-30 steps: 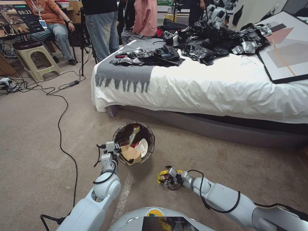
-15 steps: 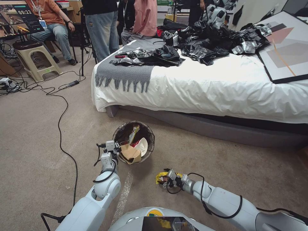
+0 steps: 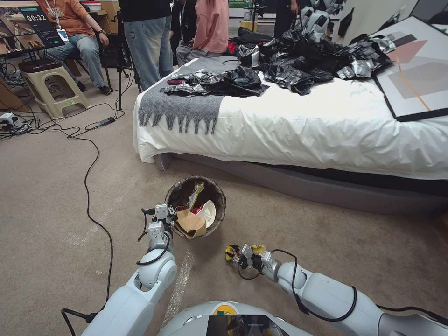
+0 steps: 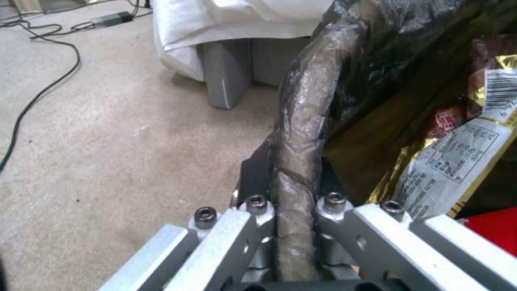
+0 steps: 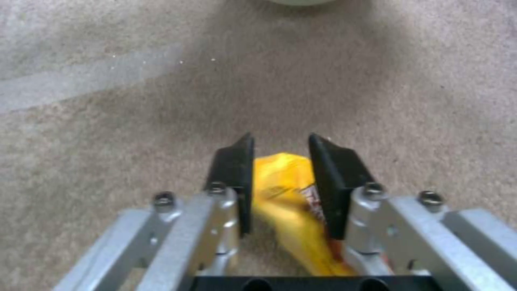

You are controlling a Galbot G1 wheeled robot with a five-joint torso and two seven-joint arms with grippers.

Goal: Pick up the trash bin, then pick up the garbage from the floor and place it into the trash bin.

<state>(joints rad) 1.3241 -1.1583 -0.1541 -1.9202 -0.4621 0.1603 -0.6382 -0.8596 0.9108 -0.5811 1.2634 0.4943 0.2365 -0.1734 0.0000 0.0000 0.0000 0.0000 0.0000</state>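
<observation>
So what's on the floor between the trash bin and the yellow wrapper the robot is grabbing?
Just bare carpet, as the head view shows. The trash bin sits apart from the yellow wrapper that the right end effector is closing on.

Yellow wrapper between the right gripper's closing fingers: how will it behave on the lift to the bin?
The yellow wrapper looks like thin crinkled film, so probably very light and floppy; the part outside the right gripper will likely droop. The glossy surface might slip, though the fingers are closing on it from both sides. The trash bin, held by the left gripper, sits close.
</observation>
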